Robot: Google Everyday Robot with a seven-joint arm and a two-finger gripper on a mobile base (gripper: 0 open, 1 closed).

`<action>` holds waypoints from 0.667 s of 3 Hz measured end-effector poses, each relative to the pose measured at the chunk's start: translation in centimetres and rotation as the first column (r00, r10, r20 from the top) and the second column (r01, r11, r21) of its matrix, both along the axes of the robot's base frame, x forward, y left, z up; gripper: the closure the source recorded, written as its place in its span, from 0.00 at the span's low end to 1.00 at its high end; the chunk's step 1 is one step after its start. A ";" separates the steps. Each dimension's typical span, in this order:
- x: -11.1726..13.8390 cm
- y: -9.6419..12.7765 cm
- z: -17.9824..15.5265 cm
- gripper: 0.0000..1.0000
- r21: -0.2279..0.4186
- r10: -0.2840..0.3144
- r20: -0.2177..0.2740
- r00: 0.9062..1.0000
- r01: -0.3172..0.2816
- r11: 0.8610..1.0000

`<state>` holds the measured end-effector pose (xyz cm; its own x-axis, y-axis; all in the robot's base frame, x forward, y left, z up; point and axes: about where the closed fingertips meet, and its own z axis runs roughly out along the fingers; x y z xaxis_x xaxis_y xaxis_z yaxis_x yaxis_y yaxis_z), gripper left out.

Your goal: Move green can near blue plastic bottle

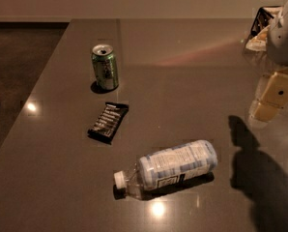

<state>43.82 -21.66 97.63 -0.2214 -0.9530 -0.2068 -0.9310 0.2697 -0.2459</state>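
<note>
The green can stands upright on the dark table, at the back left, its silver top and pull-tab showing. The blue plastic bottle lies on its side at the front centre, white cap pointing left. A flat black snack wrapper lies between them. My gripper hangs above the table at the right edge of the view, far from the can and holding nothing that I can see. Its shadow falls on the table at the front right.
The white arm housing sits above the gripper at the top right. Some packets or a holder stand at the back right. The table's left edge runs diagonally, with dark floor beyond it.
</note>
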 end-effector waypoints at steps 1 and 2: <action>0.1 0.0 0.1 0.00 0.001 0.000 0.003 1.000 0.000 1.000; 2.4 1.7 0.5 0.00 0.077 0.015 0.022 1.000 -0.016 0.997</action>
<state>46.19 -20.00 98.18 -0.2014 -0.9374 -0.2842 -0.9301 0.2740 -0.2446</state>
